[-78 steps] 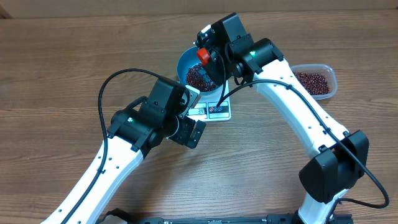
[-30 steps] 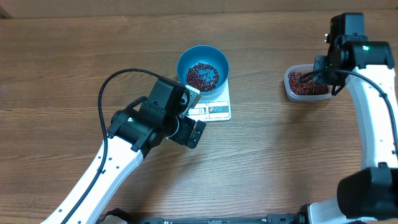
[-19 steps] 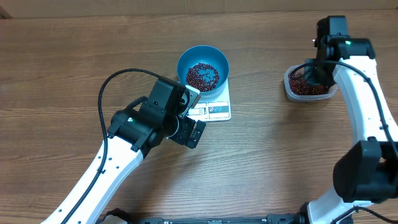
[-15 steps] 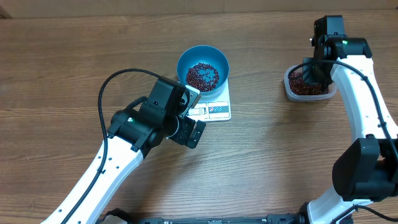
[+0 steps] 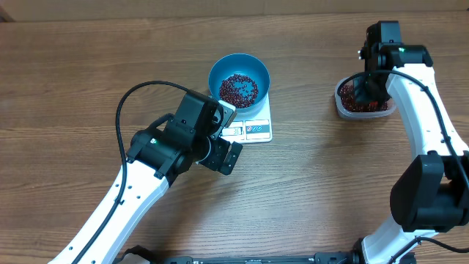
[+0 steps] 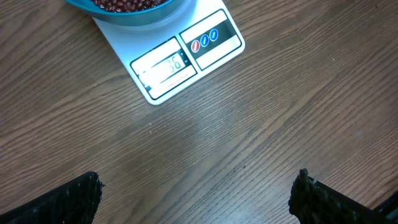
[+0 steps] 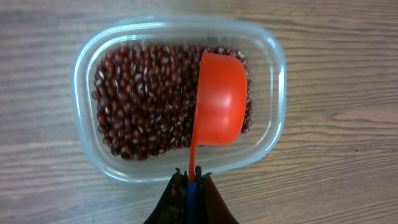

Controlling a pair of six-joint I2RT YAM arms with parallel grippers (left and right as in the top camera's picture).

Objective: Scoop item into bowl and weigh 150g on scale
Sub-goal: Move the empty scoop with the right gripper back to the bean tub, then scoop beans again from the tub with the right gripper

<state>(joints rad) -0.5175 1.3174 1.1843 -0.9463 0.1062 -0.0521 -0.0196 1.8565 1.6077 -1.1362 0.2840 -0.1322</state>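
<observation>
The blue bowl (image 5: 239,73) stands on the white scale (image 5: 254,130) with a heap of dark red beans (image 5: 239,89) in it. In the left wrist view the scale (image 6: 186,59) has its display lit, and the bowl (image 6: 134,11) is at the top edge. My left gripper (image 6: 196,199) is open over bare wood just in front of the scale, seen from overhead as the left gripper (image 5: 223,154). My right gripper (image 7: 194,180) is shut on the handle of an orange scoop (image 7: 221,102), which is over the beans (image 7: 143,106) in the clear tub (image 7: 84,118).
The clear tub (image 5: 343,108) sits at the far right of the wooden table, well apart from the scale. The right arm (image 5: 421,125) runs down the right side. The left arm (image 5: 139,183) and its black cable cross the near left.
The right gripper carried the scoop from the blue bowl across to the tub and has settled over its beans. The left arm has not moved.
</observation>
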